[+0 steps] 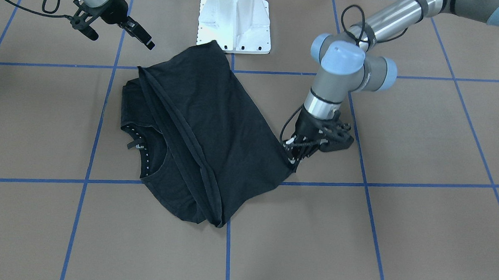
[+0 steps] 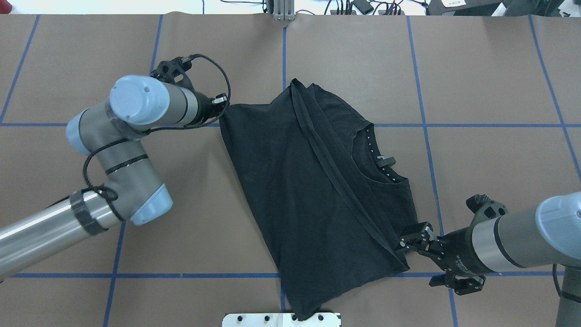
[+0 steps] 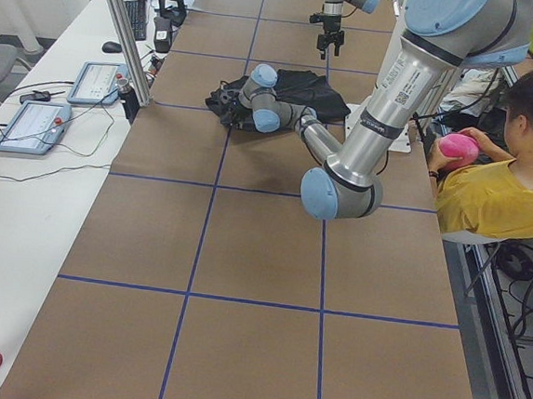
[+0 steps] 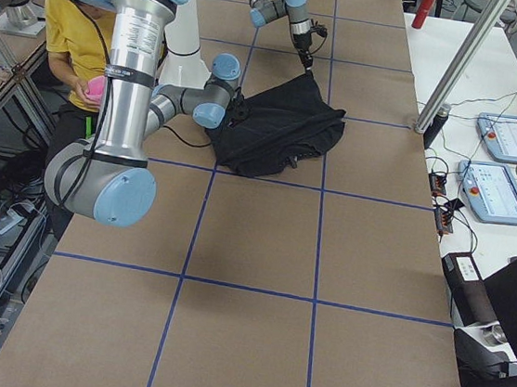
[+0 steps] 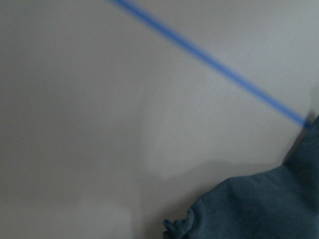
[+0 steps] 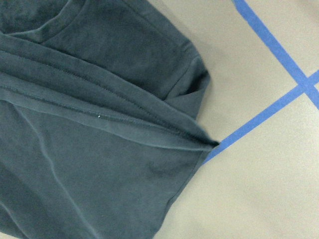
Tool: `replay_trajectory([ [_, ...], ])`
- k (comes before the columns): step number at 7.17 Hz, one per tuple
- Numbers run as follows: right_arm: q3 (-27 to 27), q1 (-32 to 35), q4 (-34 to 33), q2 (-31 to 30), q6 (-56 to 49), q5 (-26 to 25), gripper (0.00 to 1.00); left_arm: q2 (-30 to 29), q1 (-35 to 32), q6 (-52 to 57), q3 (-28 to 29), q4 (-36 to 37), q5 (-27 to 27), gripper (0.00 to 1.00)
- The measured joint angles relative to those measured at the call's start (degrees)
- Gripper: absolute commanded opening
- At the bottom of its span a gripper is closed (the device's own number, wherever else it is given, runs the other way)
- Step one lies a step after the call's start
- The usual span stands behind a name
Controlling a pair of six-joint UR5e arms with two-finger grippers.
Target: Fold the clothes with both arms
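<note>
The black T-shirt [image 1: 216,126] [image 2: 308,190] lies on the brown table, folded over itself, with a hem band running diagonally across it and the collar [image 2: 381,159] showing. Its print is hidden. My left gripper [image 1: 295,159] [image 2: 221,103] is raised above the table, its tip right at one pointed corner of the shirt. It grips the cloth. The left wrist view is blurred and shows a crumpled shirt edge [image 5: 259,209]. My right gripper [image 2: 406,240] [image 1: 146,41] hovers raised beside the opposite corner, fingers apart and empty. The right wrist view shows that corner [image 6: 99,149] lying flat.
The white pedestal base [image 1: 234,21] [image 2: 281,319] touches the shirt's near edge. Blue tape lines [image 2: 426,136] grid the table. A person in a yellow shirt [image 3: 492,182] sits beside the base. Control tablets [image 4: 493,188] lie on a side bench.
</note>
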Motion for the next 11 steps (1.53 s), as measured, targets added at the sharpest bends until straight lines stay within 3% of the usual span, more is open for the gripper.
replay_trajectory([
  [2,-0.1,2.1,0.0,0.0,-0.1,1.8,1.0,-11.9,-3.6,1.4,20.4,-10.4,0.1,0.0],
  [3,-0.2,2.7,0.0,0.1,-0.1,2.1,1.0,-17.6,-4.3,1.8,30.3,-15.9,0.1,0.23],
  [4,-0.5,3.0,0.0,0.1,-0.2,2.2,1.0,-21.3,-4.9,3.0,36.7,-19.3,0.1,0.99],
  [5,-1.1,3.3,-0.1,0.7,-0.2,2.2,1.0,-22.9,-5.5,4.5,39.3,-20.7,0.1,1.0],
  [7,-3.8,4.7,-0.1,4.3,-0.4,1.0,1.0,-22.5,-6.2,5.7,35.8,-20.8,-0.8,1.0],
  [9,-6.0,6.2,-1.0,8.1,-4.5,-0.4,1.0,-13.3,-6.2,6.1,20.6,-16.5,-5.1,1.0],
  [11,-6.7,5.3,-9.3,12.9,-16.7,-0.8,0.89,-2.3,-5.7,6.2,5.7,-12.1,-6.7,1.0],
])
